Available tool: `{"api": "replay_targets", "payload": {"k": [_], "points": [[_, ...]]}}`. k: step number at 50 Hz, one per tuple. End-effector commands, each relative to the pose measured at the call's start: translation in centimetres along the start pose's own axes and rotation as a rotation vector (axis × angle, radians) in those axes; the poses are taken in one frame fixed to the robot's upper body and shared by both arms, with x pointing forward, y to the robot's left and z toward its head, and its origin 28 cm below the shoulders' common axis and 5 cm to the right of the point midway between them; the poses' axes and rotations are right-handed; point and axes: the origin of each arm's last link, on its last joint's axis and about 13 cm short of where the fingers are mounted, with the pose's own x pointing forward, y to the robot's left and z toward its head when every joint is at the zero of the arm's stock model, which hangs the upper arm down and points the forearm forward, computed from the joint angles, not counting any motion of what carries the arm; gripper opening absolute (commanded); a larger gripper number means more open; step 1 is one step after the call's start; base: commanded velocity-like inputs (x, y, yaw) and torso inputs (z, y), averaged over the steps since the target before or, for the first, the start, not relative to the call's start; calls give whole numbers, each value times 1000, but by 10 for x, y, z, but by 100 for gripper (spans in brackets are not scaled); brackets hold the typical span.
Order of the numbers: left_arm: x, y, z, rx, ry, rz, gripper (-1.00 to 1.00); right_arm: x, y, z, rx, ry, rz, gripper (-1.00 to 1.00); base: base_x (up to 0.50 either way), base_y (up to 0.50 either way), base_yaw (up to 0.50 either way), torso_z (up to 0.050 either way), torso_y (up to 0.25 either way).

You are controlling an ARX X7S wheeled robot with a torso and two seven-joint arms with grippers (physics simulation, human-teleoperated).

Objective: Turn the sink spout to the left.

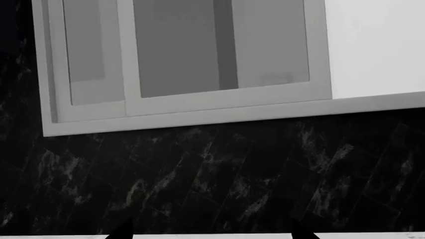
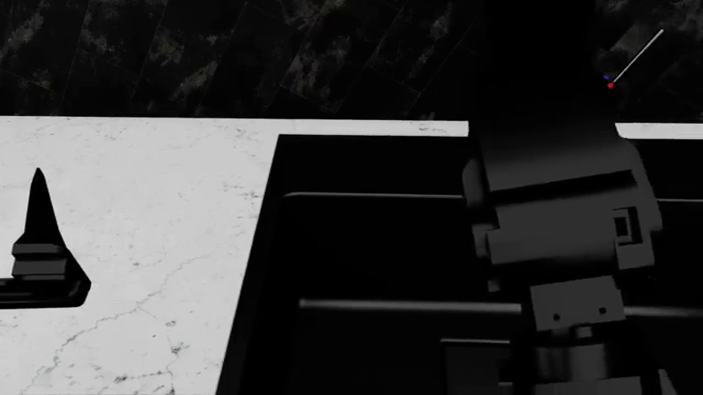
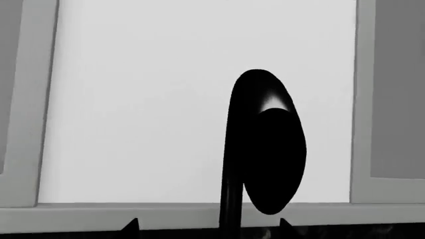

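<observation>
The right gripper (image 3: pixel 206 226), jaws parted, closed in on the matte black tubular sink spout (image 3: pixel 262 144); next likely a leftward push.

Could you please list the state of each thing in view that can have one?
sink spout: free, not gripped, seen end-on between the right jaws' tips.
left gripper: open, holding nothing, above the countertop.
right gripper: open, tips either side of the spout.
lever: tilted; on or off cannot be told.
</observation>
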Motion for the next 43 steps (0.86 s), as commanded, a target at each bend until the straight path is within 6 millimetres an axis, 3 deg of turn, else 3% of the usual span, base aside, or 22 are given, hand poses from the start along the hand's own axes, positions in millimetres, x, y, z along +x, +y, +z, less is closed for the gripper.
{"api": "replay_targets", "payload": {"k": [1,22,43], "points": [[0,0,0,-3,0,-2,100,0,23,14,121,-22,246,100,0,0,5,0,0],[1,0,-1,-11,8,0,100,14,40,14,136,-23,301,100,0,0,0,0,0],[0,0,0,-15,5,-9,100,32,58,-2,145,4,318,100,0,0,0,0,0]]}}
